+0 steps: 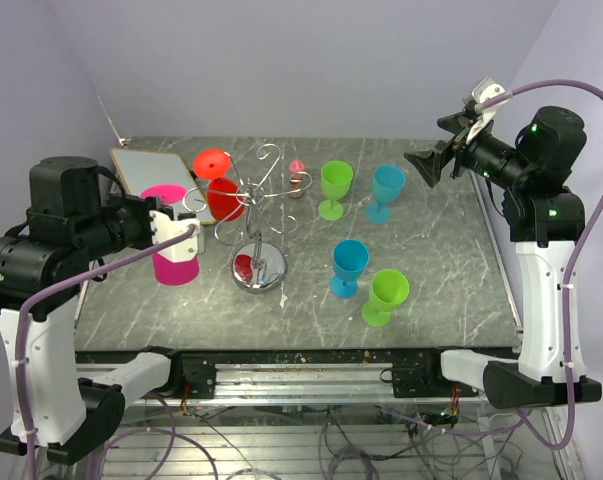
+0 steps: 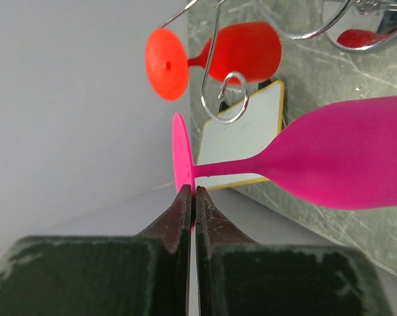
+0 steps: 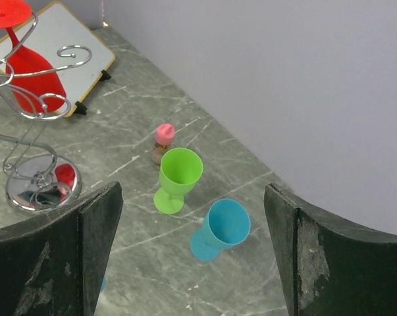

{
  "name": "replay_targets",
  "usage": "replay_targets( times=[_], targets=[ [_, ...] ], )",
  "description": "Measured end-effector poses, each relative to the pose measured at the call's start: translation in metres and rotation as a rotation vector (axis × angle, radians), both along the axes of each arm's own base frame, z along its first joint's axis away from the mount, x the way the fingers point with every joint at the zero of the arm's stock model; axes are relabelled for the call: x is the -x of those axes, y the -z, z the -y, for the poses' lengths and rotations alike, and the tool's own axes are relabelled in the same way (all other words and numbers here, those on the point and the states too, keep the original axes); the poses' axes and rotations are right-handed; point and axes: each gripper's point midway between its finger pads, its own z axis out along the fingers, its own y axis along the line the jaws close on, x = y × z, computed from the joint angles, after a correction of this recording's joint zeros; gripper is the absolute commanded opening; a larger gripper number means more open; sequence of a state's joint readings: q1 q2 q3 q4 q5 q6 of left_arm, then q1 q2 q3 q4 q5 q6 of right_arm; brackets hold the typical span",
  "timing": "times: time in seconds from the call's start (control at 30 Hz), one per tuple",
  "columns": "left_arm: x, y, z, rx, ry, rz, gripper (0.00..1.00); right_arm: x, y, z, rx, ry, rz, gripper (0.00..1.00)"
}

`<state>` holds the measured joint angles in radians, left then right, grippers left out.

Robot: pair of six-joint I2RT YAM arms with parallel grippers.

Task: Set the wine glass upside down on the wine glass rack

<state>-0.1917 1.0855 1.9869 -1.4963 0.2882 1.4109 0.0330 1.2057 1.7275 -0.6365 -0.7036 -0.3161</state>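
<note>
Between the pinched tips of the left claw [image 2: 193, 197] sits the pink wine glass [image 2: 343, 158], gripped by its foot with the bowl down, ready for hooking. Just ahead stands the wine glass rack [image 1: 258, 272], a red glass [image 2: 241, 52] already hung there. The right claw [image 3: 191, 191] gapes empty, well apart.

The magenta wine glass [image 1: 174, 255] is upside down just left of the upright silver wine glass rack [image 1: 258, 270].

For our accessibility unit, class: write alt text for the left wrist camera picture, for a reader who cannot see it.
The left gripper is shut on the foot of a pink wine glass, whose bowl stretches to the right. Beyond it, a red glass hangs on the wire rack near a framed white board.
</note>
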Motion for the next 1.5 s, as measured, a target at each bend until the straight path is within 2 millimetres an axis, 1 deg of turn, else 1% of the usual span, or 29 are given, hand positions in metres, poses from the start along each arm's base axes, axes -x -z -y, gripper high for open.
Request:
replay_targets(
  times=[0.13,0.5,0.8,1.0,1.17,1.33,1.5],
  targets=[
    [-0.005,0.012,0.012,-0.028,0.092,-0.024,0.07,-0.003,0.006,0.003,0.0,0.01,-0.014,0.88],
    [-0.024,0.034,0.046,-0.043,0.284,-0.071,0.07,-0.005,0.014,0.008,0.001,0.027,-0.033,0.89],
    [-0.036,0.039,0.068,-0.024,0.358,-0.067,0.07,-0.007,0.017,0.01,0.0,0.031,-0.04,0.89],
    [-0.054,0.041,0.08,0.001,0.354,-0.058,0.07,-0.01,0.019,0.011,0.0,0.031,-0.049,0.89],
    [-0.068,0.047,0.08,-0.005,0.307,-0.059,0.07,-0.013,0.022,0.012,0.0,0.035,-0.058,0.89],
    [-0.08,0.047,0.067,-0.047,0.222,-0.038,0.07,-0.014,0.023,0.012,0.0,0.035,-0.062,0.89],
    [-0.085,0.047,0.056,-0.08,0.166,-0.028,0.07,-0.014,0.023,0.012,-0.001,0.034,-0.062,0.9]
  ],
)
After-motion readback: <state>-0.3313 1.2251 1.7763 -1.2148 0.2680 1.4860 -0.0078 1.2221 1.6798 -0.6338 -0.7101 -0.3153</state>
